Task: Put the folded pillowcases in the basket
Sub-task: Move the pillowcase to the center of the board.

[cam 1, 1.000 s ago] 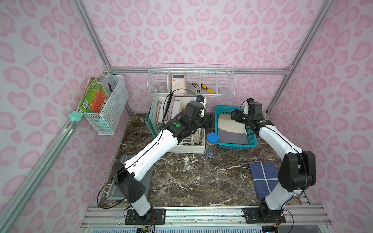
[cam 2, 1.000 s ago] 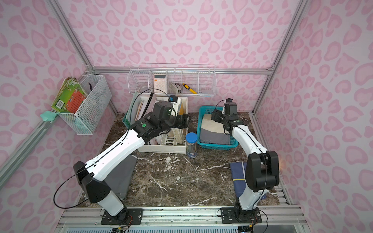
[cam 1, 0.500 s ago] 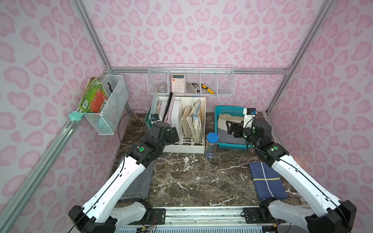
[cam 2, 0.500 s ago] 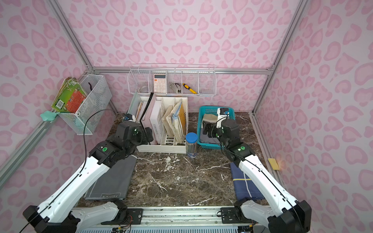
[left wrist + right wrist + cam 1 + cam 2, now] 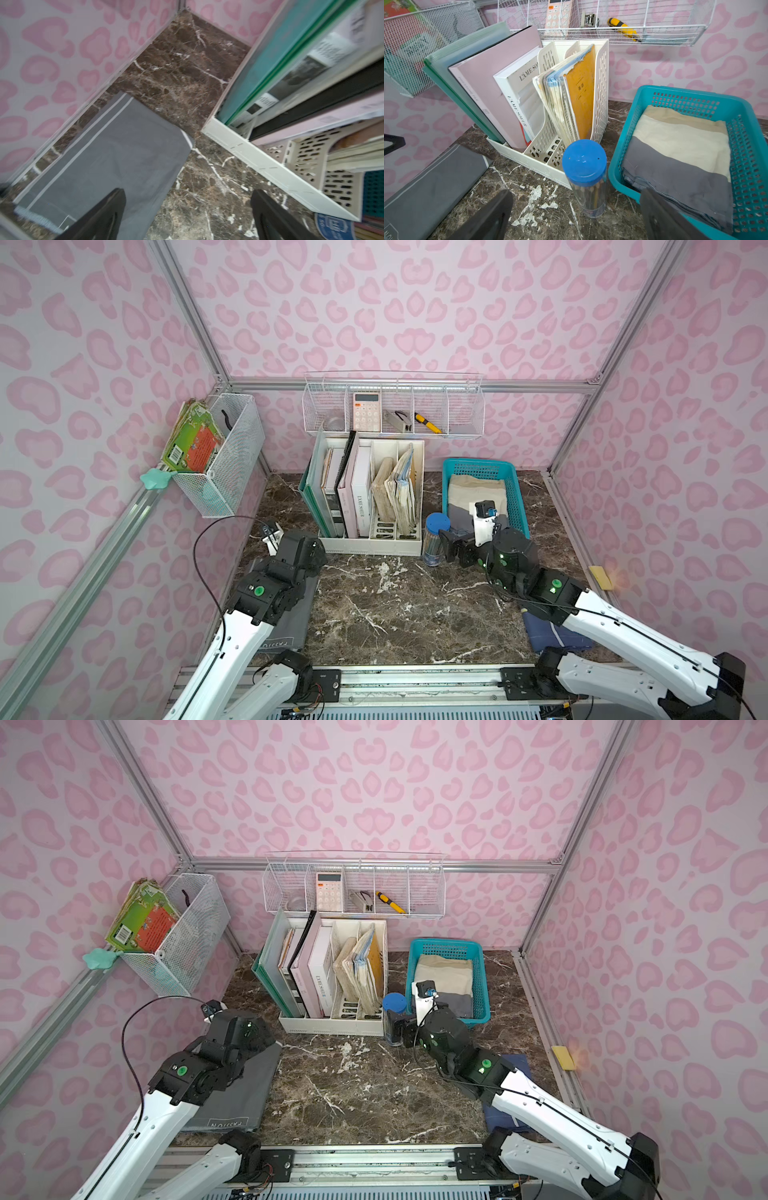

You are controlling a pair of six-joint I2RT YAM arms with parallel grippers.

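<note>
The grey folded pillowcase (image 5: 679, 178) lies flat in the teal basket (image 5: 685, 99) near the tabletop's far right corner, its far part cream and beige (image 5: 681, 133). It looks light, limp and unbreakable, and is best pinched along a folded edge. The left hand (image 5: 188, 193) and right hand (image 5: 577, 193) both gape empty

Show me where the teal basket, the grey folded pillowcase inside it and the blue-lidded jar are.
teal basket (image 5: 685, 104): right wrist view, far perforated wall.
grey folded pillowcase (image 5: 675, 178): right wrist view, middle of its top face.
blue-lidded jar (image 5: 584, 161): right wrist view, centre of lid.
</note>
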